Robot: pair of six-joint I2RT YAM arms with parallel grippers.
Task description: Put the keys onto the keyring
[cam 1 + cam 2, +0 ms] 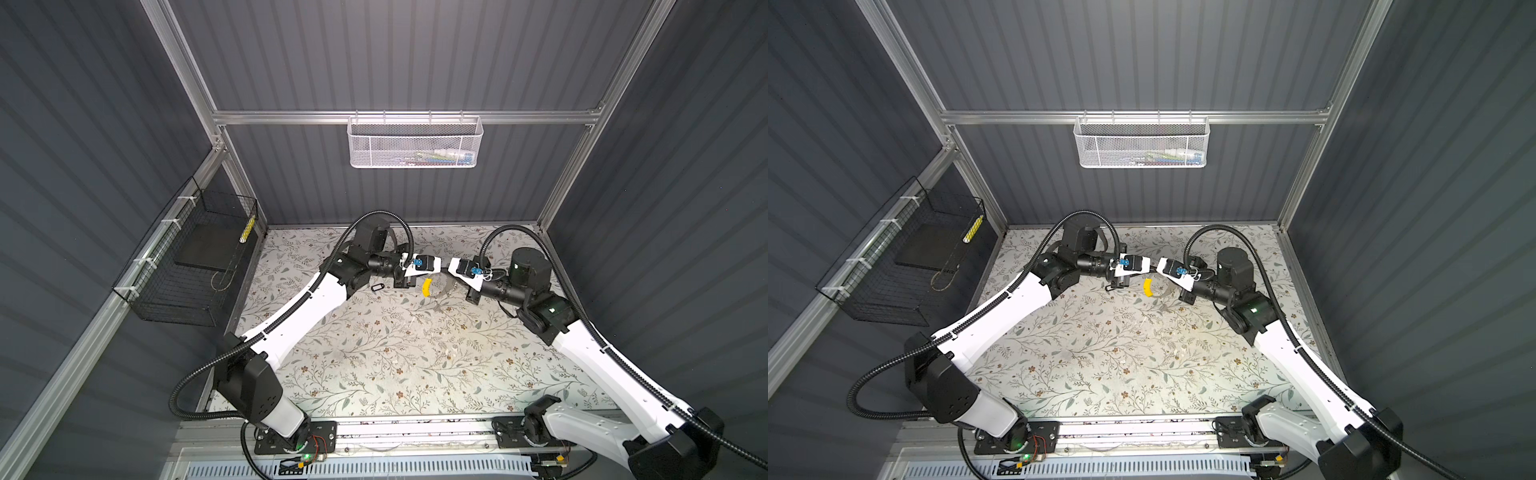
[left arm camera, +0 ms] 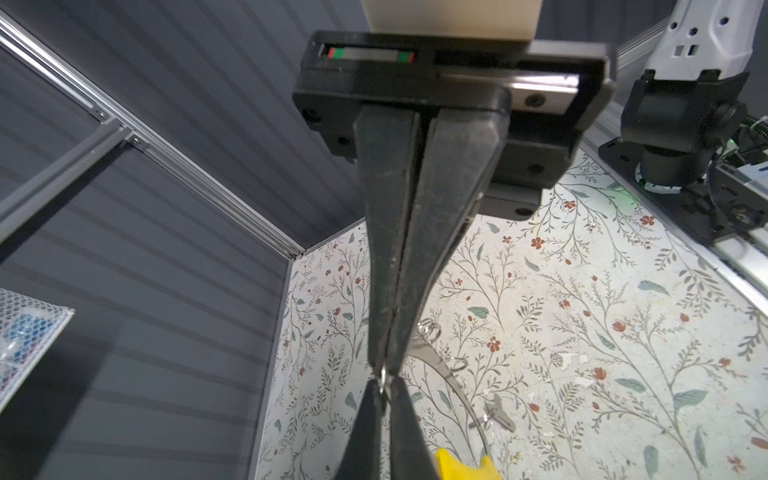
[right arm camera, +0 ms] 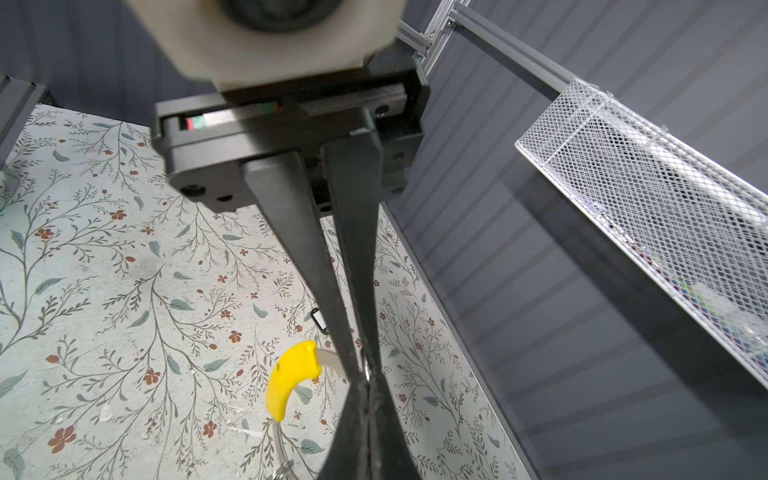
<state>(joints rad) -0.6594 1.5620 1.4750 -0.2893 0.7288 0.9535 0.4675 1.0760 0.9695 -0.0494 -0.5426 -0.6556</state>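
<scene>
Both grippers meet tip to tip above the far middle of the table. My left gripper (image 1: 441, 266) (image 2: 384, 369) is shut, and a small metal loop glints between its tips. My right gripper (image 1: 448, 266) (image 3: 366, 370) is shut on the same spot. The keyring (image 2: 453, 384), a thin grey hoop, runs from that pinch down to its yellow tag (image 1: 426, 287) (image 3: 291, 378). A small metal key (image 2: 496, 413) shows beside the hoop's band; I cannot tell whether it hangs on it. The black-rimmed tag (image 1: 376, 287) (image 3: 319, 320) lies on the table left of the grippers.
A white mesh basket (image 1: 415, 143) hangs on the back wall's rail. A black wire basket (image 1: 187, 266) is fixed to the left wall. The table (image 1: 374, 365) has a floral cover, and the arm bases stand along its near edge.
</scene>
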